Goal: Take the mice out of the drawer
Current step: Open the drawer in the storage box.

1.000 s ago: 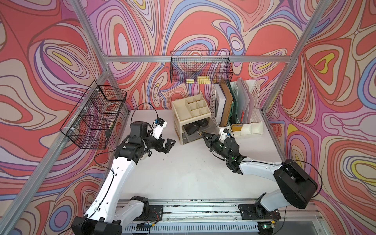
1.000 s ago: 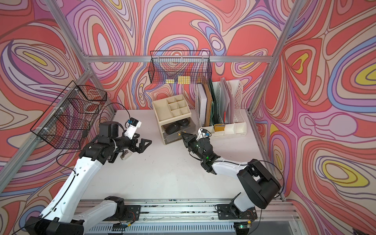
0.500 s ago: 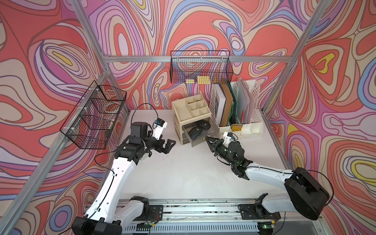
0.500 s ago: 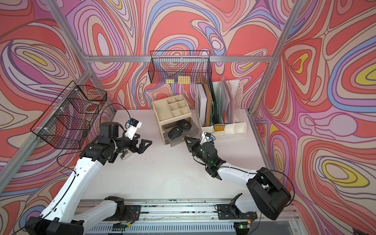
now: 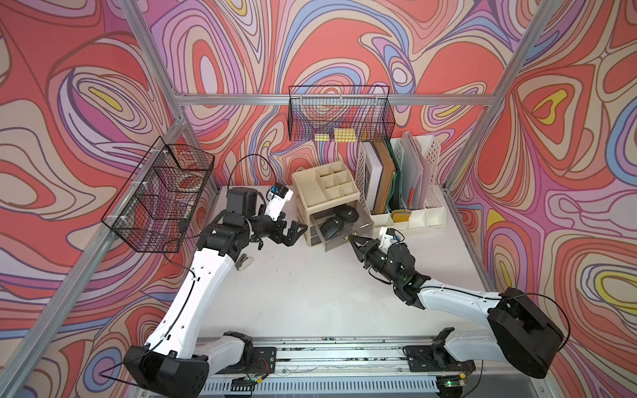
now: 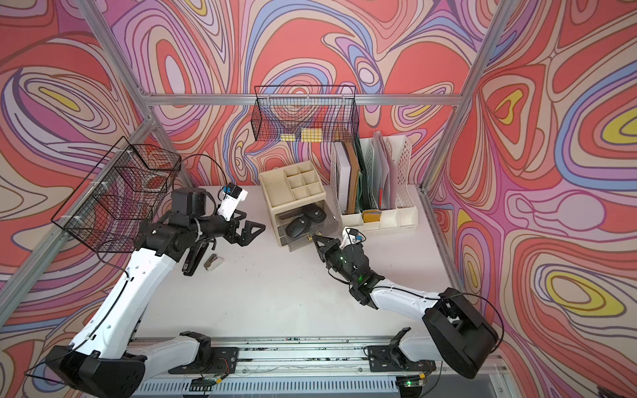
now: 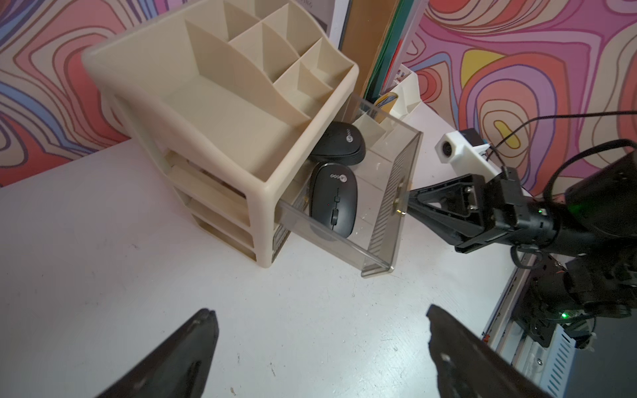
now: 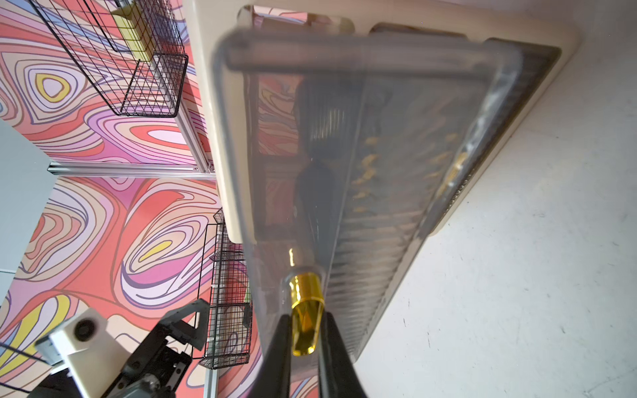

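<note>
Right jaws pinch gold handle [image 8: 305, 310] of pulled-out drawer [image 7: 389, 213] holding two mice [image 7: 332, 200]; left jaws spread wide above counter [image 7: 103, 275].

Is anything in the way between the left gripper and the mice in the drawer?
Only the drawer's clear side wall, facing the open left gripper. From above, the front mouse lies uncovered; the rear mouse sits partly under the organiser.
</note>
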Controlling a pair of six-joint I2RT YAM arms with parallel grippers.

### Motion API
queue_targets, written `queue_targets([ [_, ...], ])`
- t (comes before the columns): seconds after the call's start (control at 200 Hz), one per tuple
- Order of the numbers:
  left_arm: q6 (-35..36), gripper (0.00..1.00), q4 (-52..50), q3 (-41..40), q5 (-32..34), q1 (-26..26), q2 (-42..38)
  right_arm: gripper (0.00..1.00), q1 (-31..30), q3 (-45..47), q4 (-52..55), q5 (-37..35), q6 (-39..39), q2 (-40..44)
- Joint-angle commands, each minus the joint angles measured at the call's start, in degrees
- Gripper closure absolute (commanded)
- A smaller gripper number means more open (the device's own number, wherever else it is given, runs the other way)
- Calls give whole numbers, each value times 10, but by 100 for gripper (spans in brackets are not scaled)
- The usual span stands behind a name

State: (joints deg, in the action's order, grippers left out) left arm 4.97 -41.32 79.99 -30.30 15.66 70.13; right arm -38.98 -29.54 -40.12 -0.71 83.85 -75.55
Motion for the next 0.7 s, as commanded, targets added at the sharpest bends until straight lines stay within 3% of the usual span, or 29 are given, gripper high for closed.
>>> queue_targets([
  [0.0,7,0,-52,57,12,32,37,76,-3,5,41,-17,-34,16],
  [0.235,20,4,-98,162,65,105,118,42,-3,-1,112,-37,-91,71],
  [0.35,23,6,-116,206,92,128,160,28,-2,-13,183,-39,-152,114],
  [0.496,34,8,-155,276,143,163,224,2,-2,-18,235,-9,-238,155],
  [0.696,38,22,-198,353,194,186,305,2,-1,-66,371,33,-386,220],
])
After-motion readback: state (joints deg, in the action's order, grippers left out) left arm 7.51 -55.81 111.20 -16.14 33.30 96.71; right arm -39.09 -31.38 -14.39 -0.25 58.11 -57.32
